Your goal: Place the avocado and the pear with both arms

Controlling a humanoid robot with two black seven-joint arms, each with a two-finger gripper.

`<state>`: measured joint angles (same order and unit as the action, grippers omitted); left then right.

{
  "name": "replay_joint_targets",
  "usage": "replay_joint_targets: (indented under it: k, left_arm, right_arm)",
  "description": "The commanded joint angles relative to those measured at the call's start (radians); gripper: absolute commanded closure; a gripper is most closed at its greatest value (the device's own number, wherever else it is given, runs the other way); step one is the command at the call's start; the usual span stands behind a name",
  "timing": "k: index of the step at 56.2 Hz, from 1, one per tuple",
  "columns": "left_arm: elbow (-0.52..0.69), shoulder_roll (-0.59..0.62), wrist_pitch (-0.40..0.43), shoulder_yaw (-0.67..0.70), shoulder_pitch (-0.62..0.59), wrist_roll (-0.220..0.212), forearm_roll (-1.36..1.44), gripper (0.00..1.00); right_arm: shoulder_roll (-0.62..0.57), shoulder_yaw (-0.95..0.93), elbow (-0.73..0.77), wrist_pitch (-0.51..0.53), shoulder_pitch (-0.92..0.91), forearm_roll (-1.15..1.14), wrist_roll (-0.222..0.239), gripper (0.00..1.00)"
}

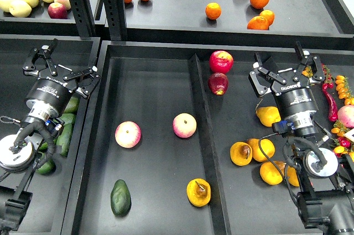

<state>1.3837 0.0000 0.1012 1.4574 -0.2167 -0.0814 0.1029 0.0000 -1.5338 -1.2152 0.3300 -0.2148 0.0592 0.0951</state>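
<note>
Head view: avocado [120,197] and pear [198,192] lay in middle tray [149,69]; left end effector [67,62] and right end effector [285,64] both spread open, empty.

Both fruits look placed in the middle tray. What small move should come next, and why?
Probably pull both arms back: the avocado and the pear lie free in the tray, and the left gripper and right gripper are open, empty, well above them.

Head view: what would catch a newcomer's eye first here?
Two black arms frame the scene, the left gripper and right gripper both open and holding nothing. Between them, the middle tray holds a dark avocado at front left, a pear at front right, and two pink apples behind them.
</note>
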Motion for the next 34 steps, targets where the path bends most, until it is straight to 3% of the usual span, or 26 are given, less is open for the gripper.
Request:
replay_joint_targets:
  k: [1,11,34]
  left_arm:
    - [0.0,0.0,0.012,0.001,-0.001,0.002,0.0,0.0]
    - [-0.002,0.0,0.092,0.003,-0.001,0.002,0.011,0.0]
    - [-0.011,0.0,0.1,0.008,-0.006,-0.011,0.011,0.0]
  right_arm:
    - [0.0,0.003,0.002,0.018,0.0,-0.001,0.0,0.0]
    - [0.0,0.001,0.011,0.014,-0.001,-0.001,0.0,0.0]
    - [0.0,0.018,0.02,-0.008,-0.029,-0.001,0.014,0.0]
